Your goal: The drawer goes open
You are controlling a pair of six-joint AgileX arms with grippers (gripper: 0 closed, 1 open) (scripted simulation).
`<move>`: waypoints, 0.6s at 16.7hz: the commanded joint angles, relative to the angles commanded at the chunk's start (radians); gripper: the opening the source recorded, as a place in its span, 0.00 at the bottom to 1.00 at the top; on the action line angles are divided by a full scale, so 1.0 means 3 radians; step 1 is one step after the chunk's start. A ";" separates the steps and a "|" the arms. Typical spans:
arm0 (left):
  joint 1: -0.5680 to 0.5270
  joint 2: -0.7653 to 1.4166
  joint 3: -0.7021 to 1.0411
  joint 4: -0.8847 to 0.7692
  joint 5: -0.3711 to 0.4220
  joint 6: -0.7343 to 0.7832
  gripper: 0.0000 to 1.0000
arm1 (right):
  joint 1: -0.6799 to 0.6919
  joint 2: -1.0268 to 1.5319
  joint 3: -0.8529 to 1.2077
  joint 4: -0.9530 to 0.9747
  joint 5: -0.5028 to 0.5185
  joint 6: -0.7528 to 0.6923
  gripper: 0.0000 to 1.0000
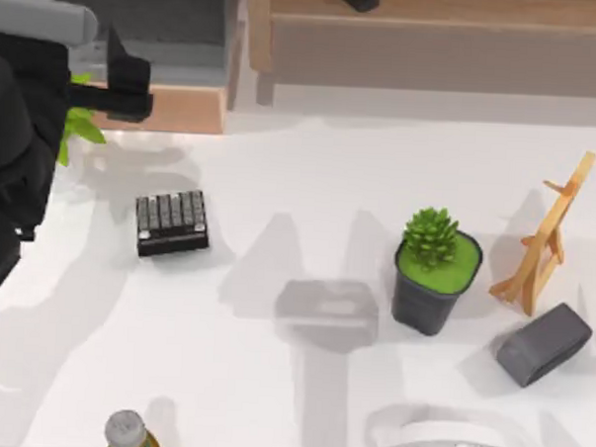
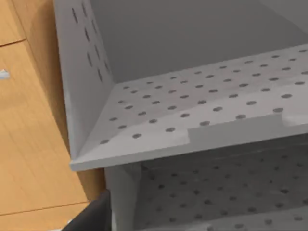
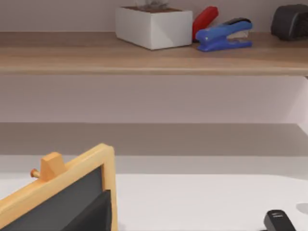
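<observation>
Top view: my left claw (image 1: 136, 88) sits at the tan front panel of the drawer (image 1: 174, 107), at the counter's (image 1: 280, 183) far left corner, left of the long shelf unit (image 1: 434, 51). Whether its fingers are apart, I cannot tell. A keypad (image 1: 172, 222) lies nearer than the drawer; potted plant (image 1: 434, 269) well right of it.

Left wrist view: a rack's (image 2: 202, 110) grey perforated shelves close up.

Right wrist view: small chalkboard (image 3: 62, 197) before the shelf (image 3: 154, 57), blue stapler (image 3: 224, 34) on top.
</observation>
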 joint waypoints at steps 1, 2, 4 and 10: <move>0.0228 0.0174 0.0096 0.0058 0.0156 0.0247 1.00 | 0.0000 0.0000 0.0000 0.0000 0.0000 0.0000 1.00; 0.0472 0.0357 0.0202 0.0123 0.0324 0.0529 1.00 | 0.0000 0.0000 0.0000 0.0000 0.0000 0.0000 1.00; 0.0979 0.0738 0.0435 0.0271 0.0685 0.1184 1.00 | 0.0000 0.0000 0.0000 0.0000 0.0000 0.0000 1.00; 0.2208 0.1873 0.1150 0.0763 0.1795 0.3215 1.00 | 0.0000 0.0000 0.0000 0.0000 0.0000 0.0000 1.00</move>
